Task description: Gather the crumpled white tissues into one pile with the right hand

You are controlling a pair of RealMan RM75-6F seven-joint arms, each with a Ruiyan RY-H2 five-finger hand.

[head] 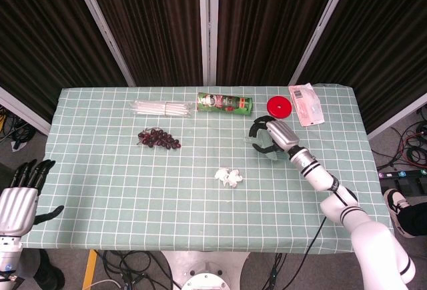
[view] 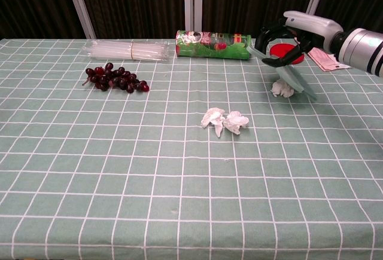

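Reaching across the table, right hand (view: 286,43) gripping a translucent scraper (view: 293,76) over a lone tissue (view: 282,88).

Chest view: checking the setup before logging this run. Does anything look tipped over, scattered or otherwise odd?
The green can lies on its side near the table's far edge. One crumpled tissue sits apart from the pile of tissues, right under the right hand, which grips a flat translucent scraper.

Right hand (head: 269,137) holds clear scraper, fingers curled, near red lid (head: 279,107); tissue pile (head: 229,177) mid-table.
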